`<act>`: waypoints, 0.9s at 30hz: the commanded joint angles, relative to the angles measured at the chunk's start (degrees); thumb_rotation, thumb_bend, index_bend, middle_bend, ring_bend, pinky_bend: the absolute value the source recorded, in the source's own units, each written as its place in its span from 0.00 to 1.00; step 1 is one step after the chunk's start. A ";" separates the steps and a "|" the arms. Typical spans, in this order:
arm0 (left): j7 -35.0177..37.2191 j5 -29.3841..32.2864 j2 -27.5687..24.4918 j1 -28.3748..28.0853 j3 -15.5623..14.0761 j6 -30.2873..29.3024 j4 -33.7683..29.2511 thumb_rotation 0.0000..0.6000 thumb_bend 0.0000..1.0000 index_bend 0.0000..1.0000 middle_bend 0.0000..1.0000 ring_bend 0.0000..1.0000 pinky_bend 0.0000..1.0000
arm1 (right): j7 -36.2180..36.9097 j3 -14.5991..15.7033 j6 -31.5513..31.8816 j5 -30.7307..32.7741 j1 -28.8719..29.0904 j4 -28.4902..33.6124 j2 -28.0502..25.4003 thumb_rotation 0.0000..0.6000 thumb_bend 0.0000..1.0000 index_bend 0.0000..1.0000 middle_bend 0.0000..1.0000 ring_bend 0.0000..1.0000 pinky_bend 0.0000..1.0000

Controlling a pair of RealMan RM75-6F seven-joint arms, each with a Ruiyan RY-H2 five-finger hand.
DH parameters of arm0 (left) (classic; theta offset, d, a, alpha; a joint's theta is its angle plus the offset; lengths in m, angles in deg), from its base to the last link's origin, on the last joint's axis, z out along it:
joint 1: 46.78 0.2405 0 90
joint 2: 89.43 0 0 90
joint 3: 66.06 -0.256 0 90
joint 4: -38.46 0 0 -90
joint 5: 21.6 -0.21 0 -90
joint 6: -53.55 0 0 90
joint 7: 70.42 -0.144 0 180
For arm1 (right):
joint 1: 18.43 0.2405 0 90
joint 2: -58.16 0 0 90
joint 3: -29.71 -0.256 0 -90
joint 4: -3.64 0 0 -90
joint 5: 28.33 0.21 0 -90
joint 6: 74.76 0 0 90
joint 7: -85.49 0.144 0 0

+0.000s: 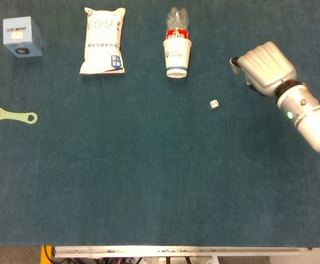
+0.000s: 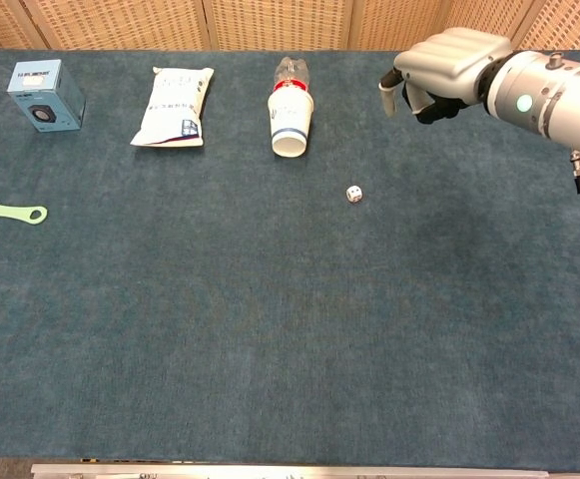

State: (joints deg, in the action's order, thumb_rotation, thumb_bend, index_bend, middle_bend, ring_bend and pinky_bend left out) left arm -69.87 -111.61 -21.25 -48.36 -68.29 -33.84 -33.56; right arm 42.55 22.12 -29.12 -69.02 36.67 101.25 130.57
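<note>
Only the right hand (image 1: 264,67) and its forearm in view, up beyond the small white die (image 1: 214,103). Pale grey-white moulded shell over the back of the hand, ribbed with shallow lengthwise grooves. Darker parts under the shell where the fingers tuck in, black at the thumb's root, a light-coloured thumb tip. Dark ring at the wrist, then a smooth, glossy white cylindrical forearm (image 2: 559,98) with one small green light. Black fitting at its lower far edge.
</note>
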 commanded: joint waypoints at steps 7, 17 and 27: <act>0.83 0.25 0.42 0.15 0.06 0.25 0.97 1.00 0.09 0.51 0.41 0.40 0.51 | 5.46 0.89 -3.75 0.73 2.13 -4.10 3.12 1.00 1.00 0.42 0.79 0.81 0.85; 1.40 0.43 0.68 0.19 0.19 0.43 1.55 1.00 0.09 0.51 0.43 0.40 0.51 | 7.88 2.60 -6.05 1.68 4.25 -7.36 5.84 1.00 1.00 0.42 0.92 0.92 0.93; 1.74 0.81 0.95 0.26 0.42 0.60 2.06 1.00 0.09 0.51 0.43 0.40 0.51 | 7.79 4.79 -5.18 3.58 6.27 -10.63 8.61 1.00 1.00 0.42 1.00 1.00 0.99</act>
State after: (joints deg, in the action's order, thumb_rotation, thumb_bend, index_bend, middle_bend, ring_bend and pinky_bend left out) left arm -68.13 -110.80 -20.30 -48.10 -67.87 -33.24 -31.50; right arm 50.30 26.83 -34.36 -65.49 42.88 90.70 139.09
